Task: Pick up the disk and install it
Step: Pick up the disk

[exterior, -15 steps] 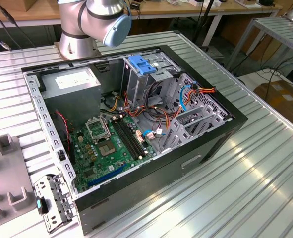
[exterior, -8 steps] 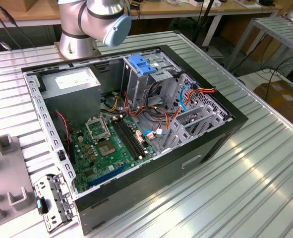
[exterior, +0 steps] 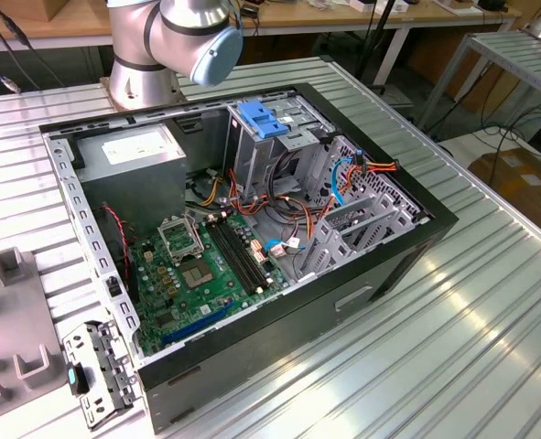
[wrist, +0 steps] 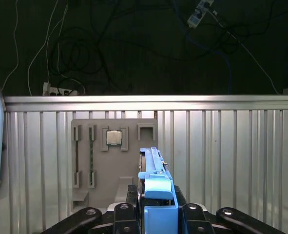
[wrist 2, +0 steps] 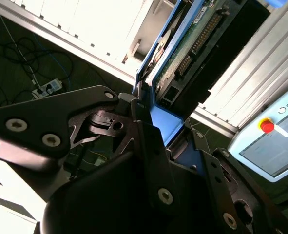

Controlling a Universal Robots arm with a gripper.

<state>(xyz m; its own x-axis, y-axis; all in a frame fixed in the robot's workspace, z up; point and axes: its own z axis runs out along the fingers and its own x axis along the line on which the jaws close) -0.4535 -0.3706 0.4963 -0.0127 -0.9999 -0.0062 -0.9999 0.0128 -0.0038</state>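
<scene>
1. Ribbed aluminium table (exterior: 490, 302) carrying an open PC case (exterior: 380, 274) laid on its side. In the first wrist view there is dark floor with loose cables (wrist: 85, 44) past the table edge.
2. The claw (wrist: 157, 201) is clenched on the disk (wrist: 156, 178). The disk stands edge-on between the fingers, with one end seated in the claw and the rest projecting out ahead of the tips.
3. In the second wrist view the claw (wrist 2: 165, 124) shows the same grasp. The fingers (wrist 2: 143, 114) bear on opposite sides of the disk (wrist 2: 192, 44), close to its blue rail (wrist 2: 165, 122).
4. Beyond the claw tips a grey fixture plate (wrist: 114, 161) lies flat on the table, and the disk is clear of it. A pendant (wrist 2: 268, 141) with a red button sits off to one side.
5. Handling, as a judgement:
   - The body is stiff and dense for its size, so it won't flex.
   - The bare circuit board (wrist 2: 197, 39) on one face is fragile, so avoid knocks and pad pressure there.
   - The plastic rails are smooth and slightly springy, so slip is likely if it is gripped by them alone.
   - The best hold is across the metal body near one end, as it is now.
6. Arm pose: the arm (exterior: 174, 37) has its base at the case's far side, with the shoulder joint rising out of the exterior view. The claw appears raised off the table and aimed down at it.
7. The drive cage (exterior: 270, 146) in the case holds no disk, so the install is not done.
</scene>
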